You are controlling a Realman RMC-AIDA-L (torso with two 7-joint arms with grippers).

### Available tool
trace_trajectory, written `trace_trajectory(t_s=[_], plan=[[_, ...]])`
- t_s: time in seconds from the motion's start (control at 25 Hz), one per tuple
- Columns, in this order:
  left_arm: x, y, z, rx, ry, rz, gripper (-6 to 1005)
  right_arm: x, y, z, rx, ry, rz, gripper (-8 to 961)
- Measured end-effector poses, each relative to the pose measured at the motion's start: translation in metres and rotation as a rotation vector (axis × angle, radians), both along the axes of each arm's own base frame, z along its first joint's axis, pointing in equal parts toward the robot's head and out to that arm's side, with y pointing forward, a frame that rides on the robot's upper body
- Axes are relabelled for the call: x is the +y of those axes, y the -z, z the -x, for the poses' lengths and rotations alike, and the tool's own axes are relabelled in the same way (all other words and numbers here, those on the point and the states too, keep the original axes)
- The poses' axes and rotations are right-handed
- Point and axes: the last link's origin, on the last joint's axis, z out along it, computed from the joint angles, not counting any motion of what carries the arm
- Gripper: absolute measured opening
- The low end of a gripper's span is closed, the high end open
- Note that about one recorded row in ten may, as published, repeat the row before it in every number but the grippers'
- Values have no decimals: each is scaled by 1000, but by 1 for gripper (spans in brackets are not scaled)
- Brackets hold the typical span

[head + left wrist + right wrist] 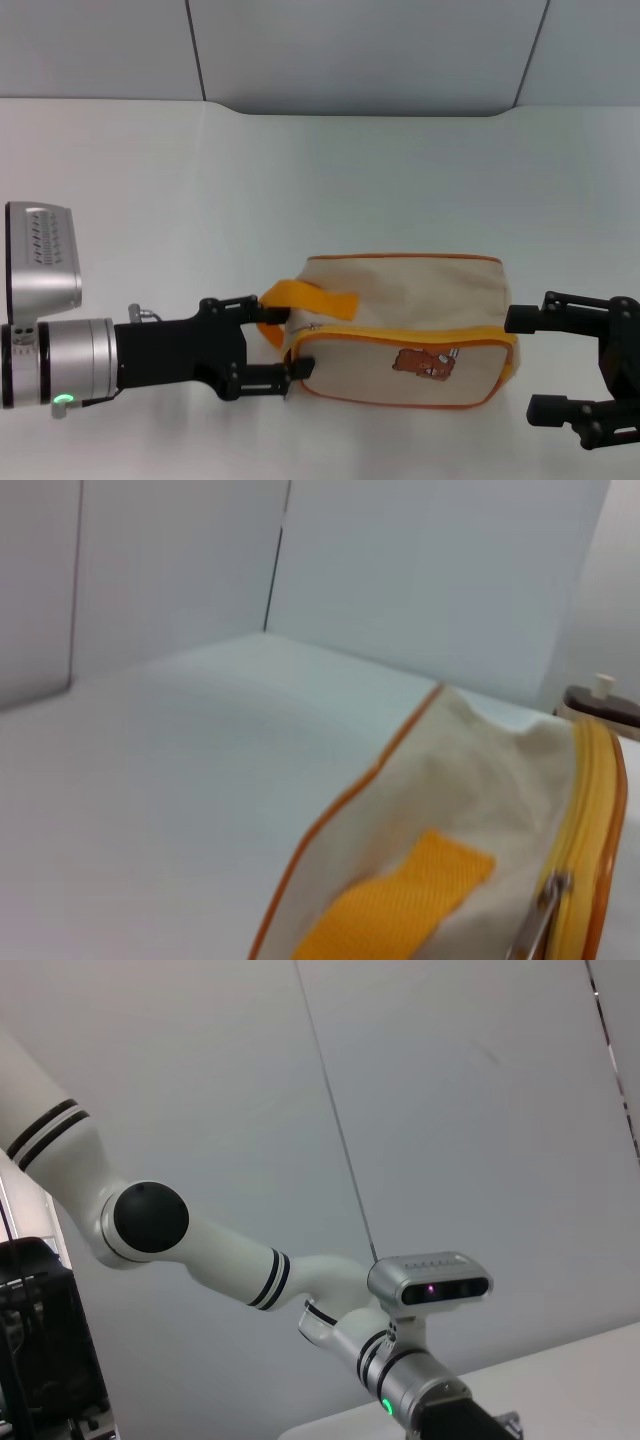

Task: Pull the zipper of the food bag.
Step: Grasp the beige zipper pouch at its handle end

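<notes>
Left hand [285, 345] open at food bag [405, 330] end, right hand [530, 365] open beside

Overhead head view; two close wrist views

Left arm: stretched in low from the left, silver wrist section with a green light lit, camera block sitting on top.
Left gripper [275, 343]: black fingers spread, one above the other, tips pointing right.
Right arm: only its end in view, at the right edge.
Right gripper [522, 365]: fingers wide apart, tips pointing left, nothing between them.
</notes>
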Motion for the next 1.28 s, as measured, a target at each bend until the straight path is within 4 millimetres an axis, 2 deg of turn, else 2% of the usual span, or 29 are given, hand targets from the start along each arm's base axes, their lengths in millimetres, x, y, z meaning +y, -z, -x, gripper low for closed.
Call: trace_trajectory(t_s=[0.24,0.4,0.48,0.76,0.96,1.28], plan=[[1,-2,-4,-27,25,-26,785,0,0,-1,2,4,-4,830],[-3,4,-3,-24,39,-18,784,1,-1,0,4,2,-7,825],[-5,6,-3,-29,44,-18,663,1,-1,0,5,2,-9,823],[-5,8,-5,-44,40,-22,429,2,-1,1,6,4,-15,816],[-3,5,-9,-78,44,-43,184,4,1,0,0,14,-26,811],[-4,5,-14,-111,57,-41,124,7,0,0,7,28,-57,802]])
